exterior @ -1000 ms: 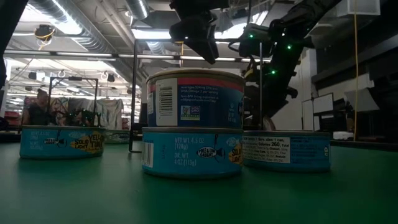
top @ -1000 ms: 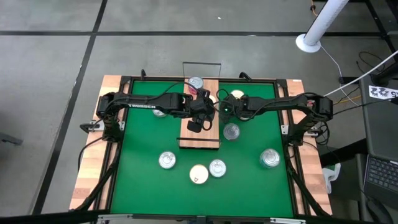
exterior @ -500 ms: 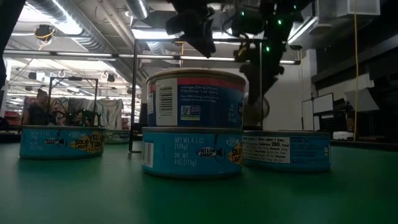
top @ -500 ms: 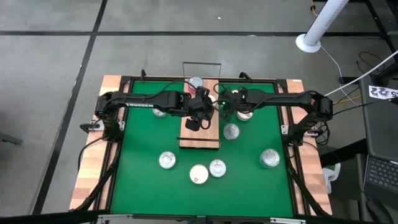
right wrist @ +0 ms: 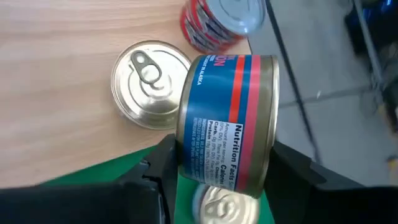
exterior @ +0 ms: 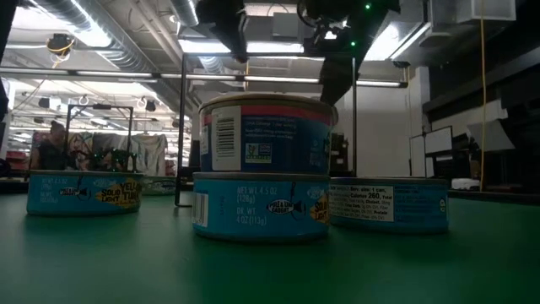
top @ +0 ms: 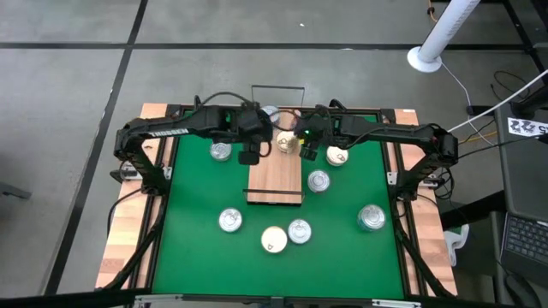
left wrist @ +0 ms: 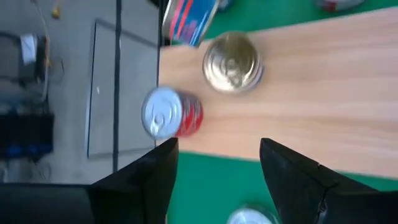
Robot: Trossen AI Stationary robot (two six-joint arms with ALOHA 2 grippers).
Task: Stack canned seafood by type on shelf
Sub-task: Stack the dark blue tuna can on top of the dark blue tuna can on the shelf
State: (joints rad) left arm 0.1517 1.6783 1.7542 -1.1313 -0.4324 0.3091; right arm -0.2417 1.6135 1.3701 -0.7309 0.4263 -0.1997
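The shelf [top: 276, 175] is a wood board on the green mat. On its far part stand a gold-topped tin [top: 287, 144] [right wrist: 151, 83] and a silver-topped tin with a red label [top: 271, 114] [left wrist: 169, 117]. My right gripper [top: 306, 151] hangs above the shelf's far right edge, shut on a tin with a blue and red label [right wrist: 227, 121]. My left gripper [top: 250, 156] [left wrist: 214, 168] stands open over the mat just left of the shelf, with nothing between its fingers. My right gripper pinches the blue and red tin between its two fingers, one on each flat end [right wrist: 181, 168]. The fingers slant down from the table's right side. The tin lies on its side in the hold, label wall up, lifted clear of the shelf.
More tins of canned seafood stand on the mat: one left of the shelf [top: 221, 151], two to its right [top: 337, 156] [top: 318, 180], three near the front [top: 229, 221] [top: 273, 239] [top: 299, 231], and a larger silver one [top: 372, 217]. Wire rails [top: 277, 87] stand at the shelf's short ends.
My left gripper has drawn off the shelf toward the table's left and far side, rising, and leaves the gold-topped tin uncovered. My right gripper has risen above the shelf and rolled about its wrist, so the blue and red tin now lies on its side.
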